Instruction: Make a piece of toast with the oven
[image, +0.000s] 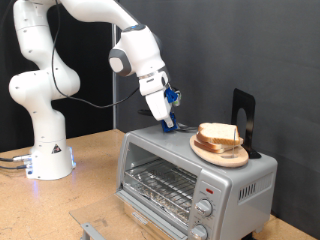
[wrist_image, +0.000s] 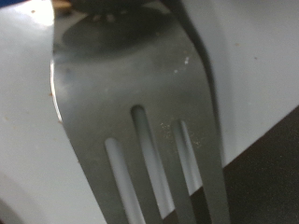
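The oven (image: 190, 175) sits at the exterior view's bottom right, door open, rack visible through the opening. On its roof a wooden plate (image: 222, 153) carries two slices of toast (image: 220, 134). The gripper (image: 164, 116) reaches the rooftop beside it, clamped on a slotted spatula (wrist_image: 140, 121) (its fingers hidden in the wrist view).
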